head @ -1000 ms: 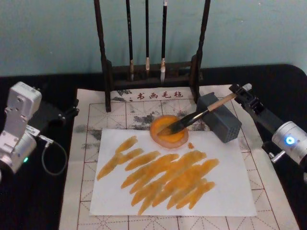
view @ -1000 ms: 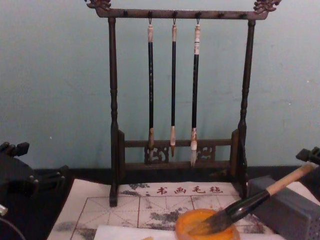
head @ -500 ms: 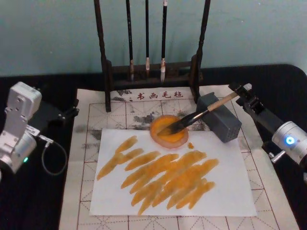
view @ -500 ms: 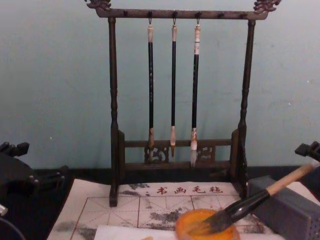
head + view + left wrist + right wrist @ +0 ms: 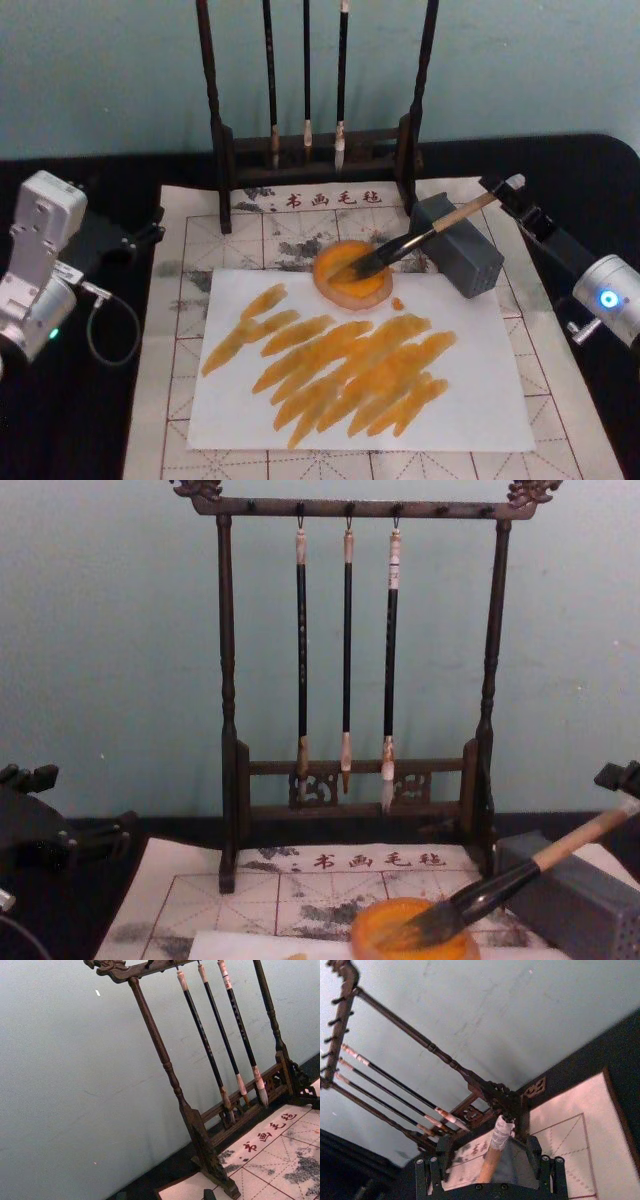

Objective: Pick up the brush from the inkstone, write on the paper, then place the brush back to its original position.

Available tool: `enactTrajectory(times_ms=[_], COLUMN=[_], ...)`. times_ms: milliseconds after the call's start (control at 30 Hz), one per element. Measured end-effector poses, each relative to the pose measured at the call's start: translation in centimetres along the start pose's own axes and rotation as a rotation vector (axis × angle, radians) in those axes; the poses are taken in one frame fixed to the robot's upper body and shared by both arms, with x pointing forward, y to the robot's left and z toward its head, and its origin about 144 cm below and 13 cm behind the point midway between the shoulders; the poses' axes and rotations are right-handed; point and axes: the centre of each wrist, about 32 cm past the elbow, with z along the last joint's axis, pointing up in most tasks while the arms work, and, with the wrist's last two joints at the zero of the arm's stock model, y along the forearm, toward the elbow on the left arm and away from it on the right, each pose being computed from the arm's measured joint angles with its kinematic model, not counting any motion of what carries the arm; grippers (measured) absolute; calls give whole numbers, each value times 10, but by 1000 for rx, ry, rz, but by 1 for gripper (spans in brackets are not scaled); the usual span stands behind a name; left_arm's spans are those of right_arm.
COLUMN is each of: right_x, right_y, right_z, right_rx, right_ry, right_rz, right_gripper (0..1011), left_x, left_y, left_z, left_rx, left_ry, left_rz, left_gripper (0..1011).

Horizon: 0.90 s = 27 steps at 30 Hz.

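Note:
The brush (image 5: 420, 235) lies slanted, its dark tuft in the orange inkstone (image 5: 335, 290) and its pale handle propped on a grey block (image 5: 465, 255). My right gripper (image 5: 505, 187) is at the handle's far end. In the right wrist view its fingers (image 5: 440, 1157) stand apart on either side of the handle (image 5: 492, 1160), so the right gripper (image 5: 488, 1146) is open. The white paper (image 5: 470, 400) below the inkstone bears many orange strokes. In the chest view the brush (image 5: 510, 880) rises from the inkstone (image 5: 375, 935) toward the right gripper (image 5: 620, 777). My left gripper (image 5: 150, 228) is parked at the left, open.
A dark wooden rack (image 5: 320, 150) with three thin hanging brushes stands behind the inkstone. A gridded felt mat (image 5: 175, 330) lies under the paper on the black table. A small orange spot (image 5: 398, 303) marks the paper beside the inkstone.
My right arm has drawn back slightly to the right along the handle's end. The brush, inkstone and left arm have stayed where they were.

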Motion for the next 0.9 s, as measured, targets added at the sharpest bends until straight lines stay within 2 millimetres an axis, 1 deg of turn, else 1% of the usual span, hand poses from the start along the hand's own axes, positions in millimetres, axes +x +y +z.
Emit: enactTrajectory(times_ms=[100, 233, 267, 333, 567, 800, 900], right_x=[-1, -3, -4, -5, -8, -10, -10], right_y=[-6, -11, -13, -15, -21, -22, -22], right_z=[0, 1, 1, 2, -2, -10, -11], right_rx=[14, 25, 29, 32, 8, -14, -12], right_ry=[-108, -184, -233, -275, -487, -618, -645], right_rz=[-15, -30, -40, -49, -73, -81, -87], right_gripper=[1003, 1002, 1003, 1002, 1003, 1002, 1003], left_x=[0, 0, 0, 0, 0, 0, 0], left_y=[0, 0, 0, 0, 0, 0, 0], left_z=[0, 0, 0, 0, 0, 0, 0], left_rx=[0, 0, 0, 0, 0, 0, 0], left_ry=[0, 0, 0, 0, 0, 0, 0], left_rz=[0, 0, 0, 0, 0, 0, 0], left_gripper=[1001, 1001, 1001, 1001, 1001, 1001, 1001])
